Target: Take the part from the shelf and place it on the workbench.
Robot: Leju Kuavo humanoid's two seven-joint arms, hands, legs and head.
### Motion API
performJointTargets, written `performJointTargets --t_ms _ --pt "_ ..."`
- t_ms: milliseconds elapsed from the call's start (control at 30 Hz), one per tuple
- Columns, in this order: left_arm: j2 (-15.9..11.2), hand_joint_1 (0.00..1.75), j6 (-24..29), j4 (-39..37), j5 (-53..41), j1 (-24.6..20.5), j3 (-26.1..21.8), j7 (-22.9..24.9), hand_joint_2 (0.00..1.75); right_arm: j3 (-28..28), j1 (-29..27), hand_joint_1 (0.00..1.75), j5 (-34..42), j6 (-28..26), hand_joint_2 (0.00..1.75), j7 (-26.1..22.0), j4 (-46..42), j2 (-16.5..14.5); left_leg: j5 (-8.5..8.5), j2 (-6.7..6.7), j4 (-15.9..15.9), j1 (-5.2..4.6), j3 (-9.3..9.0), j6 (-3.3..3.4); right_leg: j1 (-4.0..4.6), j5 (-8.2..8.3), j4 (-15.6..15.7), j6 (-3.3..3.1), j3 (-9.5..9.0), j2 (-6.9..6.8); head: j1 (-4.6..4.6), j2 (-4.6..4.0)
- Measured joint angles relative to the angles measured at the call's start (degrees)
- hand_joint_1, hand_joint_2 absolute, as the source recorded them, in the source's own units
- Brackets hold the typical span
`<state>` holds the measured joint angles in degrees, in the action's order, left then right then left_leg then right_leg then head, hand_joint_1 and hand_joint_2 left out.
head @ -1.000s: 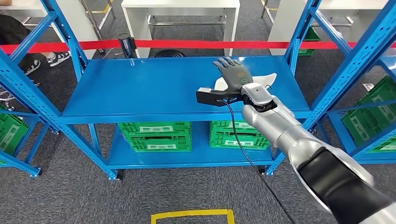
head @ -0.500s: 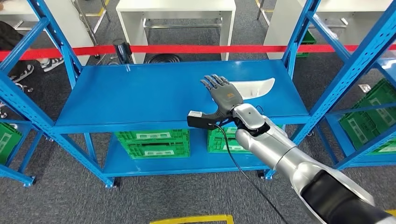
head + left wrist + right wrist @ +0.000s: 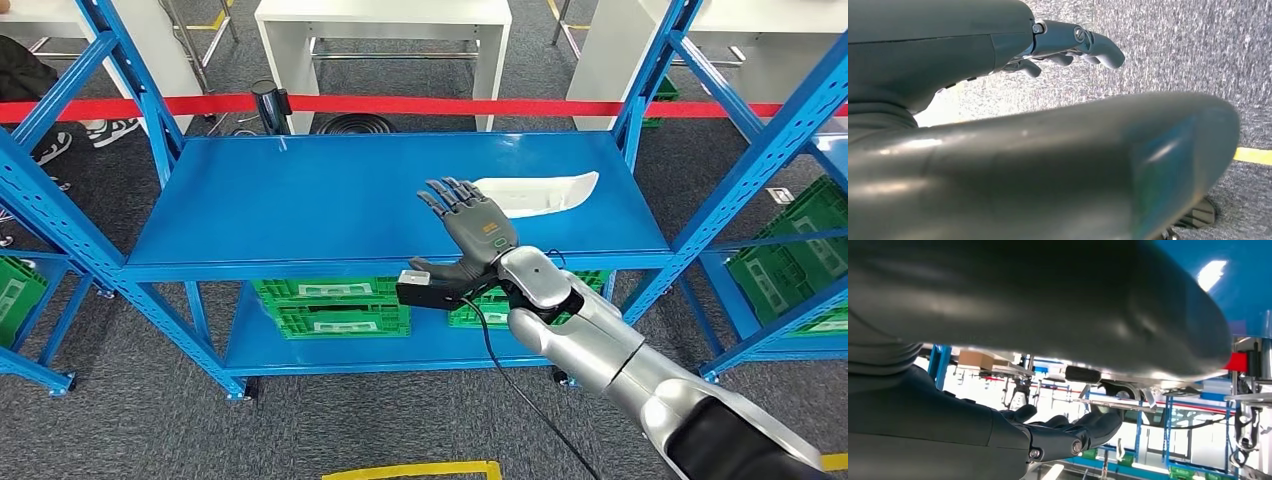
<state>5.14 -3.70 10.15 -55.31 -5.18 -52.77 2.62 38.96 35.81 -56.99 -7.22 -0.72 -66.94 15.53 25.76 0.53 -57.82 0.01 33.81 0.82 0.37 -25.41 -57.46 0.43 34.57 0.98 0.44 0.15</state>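
While the right robot hand [image 3: 468, 222] hovers over the front part of the blue shelf [image 3: 330, 200], its fingers [image 3: 441, 194] are spread and it holds nothing; the white part [image 3: 535, 193] lies flat on the same shelf board, just beyond and to the right of the robot hand, apart from it. A black camera block [image 3: 428, 290] with a black cable [image 3: 520, 370] sits at the wrist, in front of the shelf's front edge. Green crates [image 3: 330, 305] stand on the lower board of the shelf, below the part. Behind the shelf runs a red barrier tape [image 3: 420, 104], and beyond that stands a white table [image 3: 380, 25]. The left robot hand [image 3: 1068, 47], seen from its wrist over grey carpet [image 3: 1173, 50], is empty, its fingers loosely extended and apart.
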Motion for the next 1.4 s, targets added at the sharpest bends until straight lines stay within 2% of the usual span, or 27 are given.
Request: performJointTargets --t_ms 67,133,167,200,233,333,400,467,533,567,633,667,700,733,767,800,867,900,1033,1100,1167,1200,1233,1267,1333,1367,1400 --pt "0.07 0.00 -0.01 0.01 -0.01 -0.02 -0.11 -0.12 0.00 -0.74 -0.32 0.00 -0.20 -0.21 0.00 0.13 -0.21 0.58 -0.34 -0.20 0.77 0.41 -0.57 0.35 -0.05 -2.12 -3.66 0.42 1.75 -0.13 0.11 0.00" --pt "0.05 0.00 -0.01 0.02 -0.01 0.00 -0.35 -0.15 0.00 -1.67 -0.91 0.00 -0.47 -0.33 0.00 0.13 -0.25 1.11 -0.23 -0.31 0.87 0.48 -0.70 0.43 -0.48 -5.80 -11.41 0.84 5.64 -0.25 0.21 0.00" --pt "0.04 0.00 -0.01 0.02 -0.02 0.04 -0.46 -0.15 0.00 -2.11 -1.31 0.00 -0.57 -0.34 0.00 0.13 -0.25 1.35 -0.12 -0.34 0.80 0.53 -0.70 0.33 -0.74 -6.99 -14.80 1.04 7.44 -0.33 0.21 0.00" --pt "0.04 0.00 -0.01 0.02 -0.02 0.10 -0.56 -0.15 0.00 -2.51 -1.70 0.00 -0.63 -0.33 0.00 0.12 -0.25 1.58 0.04 -0.36 0.66 0.63 -0.71 0.14 -1.02 -7.13 -16.44 1.23 8.36 -0.43 0.21 0.00" --pt "0.03 0.00 -0.02 0.01 -0.03 0.14 -0.60 -0.15 0.00 -2.87 -1.96 0.00 -0.65 -0.33 0.00 0.12 -0.25 1.77 0.24 -0.36 0.46 0.81 -0.73 -0.13 -1.27 -6.11 -15.58 1.41 8.00 -0.55 0.21 0.00" --pt "-0.12 0.00 -0.07 0.06 -0.08 0.17 -0.66 -0.15 0.00 -4.09 -2.15 0.00 -0.70 -0.31 0.00 0.14 -0.25 2.15 1.19 -0.33 -0.59 1.39 -0.75 -1.51 -1.81 -1.30 -4.73 1.92 2.53 -0.88 0.27 0.00" --pt "-0.31 0.00 -0.11 0.12 -0.08 0.16 -0.74 -0.15 0.00 -4.66 -2.20 0.00 -0.71 -0.28 0.00 0.14 -0.27 2.28 1.75 -0.25 -0.95 1.28 -0.77 -2.50 -1.72 -0.77 -1.46 1.18 0.69 -0.70 0.32 0.00" --pt "-0.31 0.00 -0.15 0.12 -0.09 0.16 -0.86 -0.13 0.00 -5.01 -2.34 0.00 -0.74 -0.26 0.00 0.13 -0.31 2.42 1.99 -0.23 -0.68 1.26 -0.97 -3.25 -1.57 -1.05 -1.75 -0.19 0.60 -0.44 0.32 0.00" --pt "-0.29 0.00 -0.16 0.10 -0.10 0.12 -0.93 -0.08 0.00 -5.40 -2.46 0.00 -0.92 -0.27 0.00 0.20 -0.41 2.51 2.80 -0.30 -1.81 1.45 -0.66 -3.81 -1.63 -1.21 -1.60 -1.20 0.23 -0.43 0.24 0.00" --pt "-0.29 0.00 -0.16 0.10 -0.10 0.08 -0.95 -0.07 0.00 -5.62 -2.49 0.00 -1.05 -0.27 0.00 0.26 -0.46 2.53 3.84 -0.34 -4.02 1.47 0.35 -3.97 -1.67 -1.31 -1.51 -1.61 -0.05 -0.45 0.18 0.00" --pt "-0.30 0.00 -0.16 0.10 -0.15 0.09 -0.97 -0.05 0.00 -6.06 -2.71 0.00 -1.27 -0.23 0.00 0.36 -0.49 2.55 6.78 -0.41 -11.63 1.40 4.27 -4.08 -1.51 -1.71 -1.48 -2.26 -0.51 -0.51 0.08 0.00" --pt "-0.30 0.00 -0.16 0.10 -0.19 0.14 -0.99 -0.02 0.00 -6.25 -2.91 0.00 -1.31 -0.19 0.00 0.43 -0.49 2.56 7.77 -0.40 -15.30 1.33 6.46 -4.04 -1.36 -1.95 -1.49 -2.47 -0.76 -0.51 0.07 0.00" --pt "-0.31 0.00 -0.16 0.10 -0.23 0.20 -1.01 0.01 0.00 -6.44 -3.14 0.00 -1.36 -0.17 0.00 0.48 -0.49 2.56 7.77 -0.40 -17.41 1.25 8.01 -3.91 -1.19 -2.24 -1.49 -2.62 -1.09 -0.48 0.06 0.00" --pt "-0.31 0.00 -0.16 0.10 -0.26 0.23 -1.02 0.04 0.00 -6.64 -3.33 0.00 -1.42 -0.15 0.00 0.52 -0.49 2.56 6.60 -0.39 -17.37 1.15 8.56 -3.68 -1.03 -2.57 -1.50 -2.69 -1.52 -0.42 0.06 0.00" --pt "-0.32 0.00 -0.16 0.11 -0.30 0.23 -1.02 0.05 0.00 -6.84 -3.45 0.00 -1.50 -0.15 0.00 0.53 -0.49 2.56 4.37 -0.38 -14.94 1.01 7.93 -3.35 -0.90 -2.95 -1.50 -2.70 -2.05 -0.37 0.06 0.00" --pt "-0.36 0.00 -0.16 0.12 -0.34 0.22 -1.02 0.05 0.00 -7.06 -3.51 0.00 -1.57 -0.17 0.00 0.47 -0.49 2.56 1.67 -0.36 -10.93 0.82 6.49 -2.92 -0.83 -3.37 -1.49 -2.66 -2.57 -0.33 0.06 0.00" --pt "-0.48 0.00 -0.16 0.12 -0.48 0.13 -1.02 0.04 0.00 -7.44 -3.49 0.00 -1.68 -0.22 0.00 0.34 -0.44 2.59 -1.24 -0.31 -4.04 0.40 3.46 -2.21 -0.57 -4.14 -1.56 -2.30 -3.21 -0.23 0.04 0.00" --pt "-0.54 0.00 -0.16 0.11 -0.56 0.08 -1.02 0.04 0.00 -7.65 -3.56 0.00 -1.69 -0.24 0.00 0.29 -0.42 2.64 -1.44 -0.28 -2.30 0.25 2.68 -1.99 -0.51 -4.37 -1.55 -2.04 -3.27 -0.17 0.03 0.00" --pt "-0.55 0.00 -0.16 0.13 -0.80 -0.11 -1.05 0.02 0.00 -8.49 -3.94 0.00 -1.69 -0.41 0.00 0.24 -0.43 2.93 -0.62 -0.28 -0.98 0.36 1.71 -1.00 -0.57 -5.14 -1.94 -0.66 -3.26 -0.25 0.01 0.00" --pt "-0.52 0.00 -0.17 0.13 -0.97 -0.21 -1.07 0.01 0.00 -8.91 -4.10 0.00 -1.67 -0.51 0.00 0.28 -0.43 3.13 -0.34 -0.30 -0.49 0.56 0.93 -0.37 -0.71 -7.12 -6.67 -0.05 -0.85 -0.48 0.06 0.00" --pt "-0.51 0.00 -0.18 0.13 -1.20 -0.28 -1.07 0.06 0.00 -9.26 -4.75 0.00 -1.66 -0.55 0.00 0.36 -0.42 3.23 0.21 -0.30 -0.47 0.55 0.39 -0.08 -0.81 -9.51 -14.46 0.32 4.03 -0.55 0.05 0.00" --pt "-0.52 0.00 -0.19 0.13 -1.29 -0.28 -1.07 0.11 0.00 -9.43 -5.26 0.00 -1.68 -0.57 0.00 0.37 -0.42 3.25 0.54 -0.29 -0.49 0.55 0.08 -0.06 -0.87 -9.64 -17.00 0.42 6.05 -0.57 0.05 0.00" --pt "-0.52 0.00 -0.19 0.13 -1.37 -0.29 -1.07 0.16 0.00 -9.61 -5.74 0.00 -1.72 -0.59 0.00 0.36 -0.42 3.26 0.91 -0.26 -0.53 0.55 -0.34 -0.11 -0.94 -8.54 -17.51 0.47 7.13 -0.61 0.04 0.00" --pt "-0.52 0.00 -0.19 0.13 -1.47 -0.30 -1.07 0.21 0.00 -9.81 -6.05 0.00 -1.76 -0.61 0.00 0.35 -0.42 3.27 1.31 -0.24 -0.58 0.56 -0.82 -0.21 -0.99 -6.31 -15.53 0.46 6.92 -0.66 0.05 0.00" --pt "-0.51 0.00 -0.24 0.12 -1.63 -0.37 -1.07 0.26 0.00 -10.20 -6.28 0.00 -1.80 -0.66 0.00 0.32 -0.42 3.28 2.22 -0.24 -0.74 0.53 -1.76 -0.58 -1.02 -1.22 -7.85 0.20 4.24 -0.84 0.03 0.00" --pt "-0.51 0.00 -0.27 0.12 -1.68 -0.48 -1.07 0.27 0.00 -10.38 -6.28 0.00 -1.80 -0.69 0.00 0.31 -0.42 3.29 2.65 -0.22 -0.87 0.44 -2.07 -0.86 -0.91 0.08 -4.54 -0.04 2.86 -0.90 0.01 0.00" --pt "-0.52 0.00 -0.31 0.12 -1.69 -0.60 -1.07 0.28 0.00 -10.52 -6.34 0.00 -1.80 -0.71 0.00 0.30 -0.42 3.29 2.94 -0.21 -0.91 0.37 -2.24 -1.16 -0.78 0.52 -2.52 -0.29 1.96 -0.93 -0.01 0.00"
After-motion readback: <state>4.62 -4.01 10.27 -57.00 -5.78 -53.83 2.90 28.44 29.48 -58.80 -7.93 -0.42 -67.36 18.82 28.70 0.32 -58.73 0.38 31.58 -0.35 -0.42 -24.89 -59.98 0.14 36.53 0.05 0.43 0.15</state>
